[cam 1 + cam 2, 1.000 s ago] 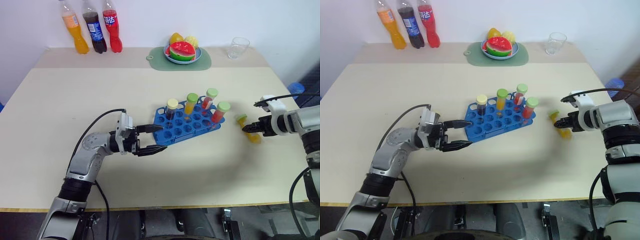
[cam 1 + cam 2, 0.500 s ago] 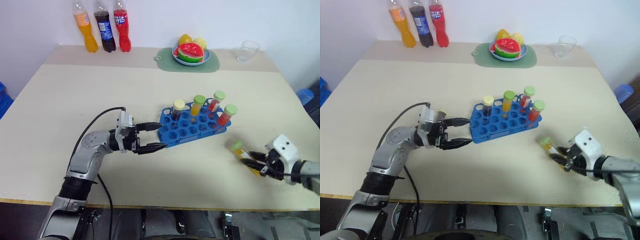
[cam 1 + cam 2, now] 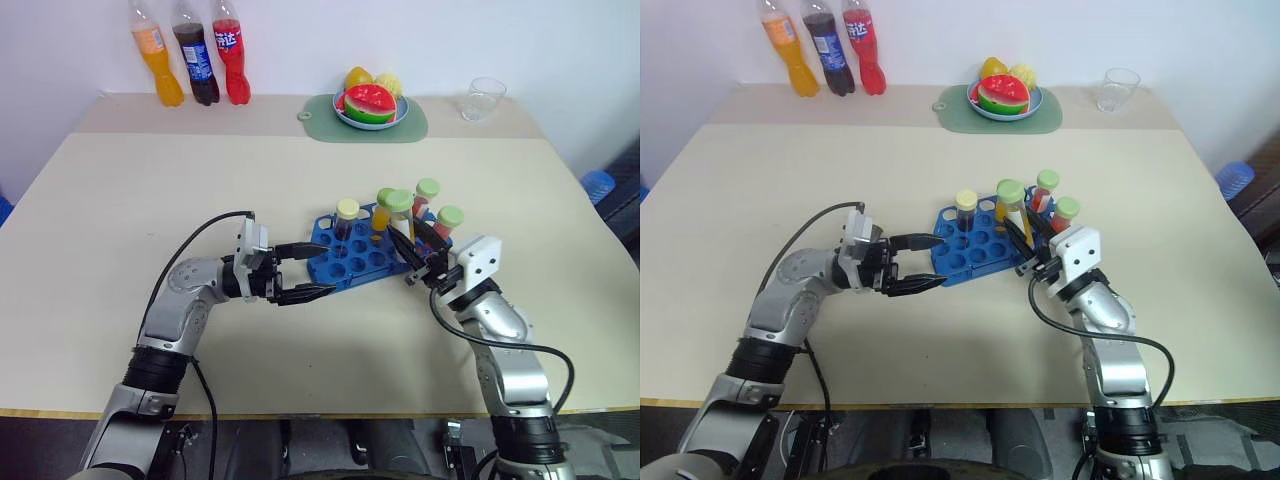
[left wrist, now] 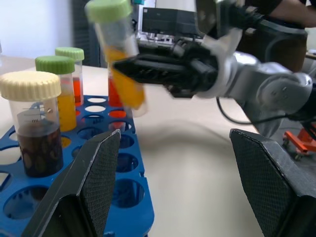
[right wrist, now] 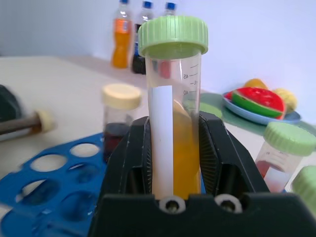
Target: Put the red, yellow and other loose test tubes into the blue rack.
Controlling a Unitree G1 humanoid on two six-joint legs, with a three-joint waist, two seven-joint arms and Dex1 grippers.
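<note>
The right gripper (image 3: 415,262) is clamping the yellow tube (image 3: 400,222) upright; the blue rack (image 3: 352,262) is lying at nine o'clock; the left gripper (image 3: 312,272) is gaping beside it.

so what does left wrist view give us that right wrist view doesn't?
Left wrist view only: the left gripper open at the near end of the blue rack, and the right gripper seen side-on. Right wrist view only: the three soda bottles, the fruit plate, and the tube's paper label. Both: the yellow-liquid tube clamped in the right fingers above the rack, plus the dark-liquid tube with a cream cap.
</note>
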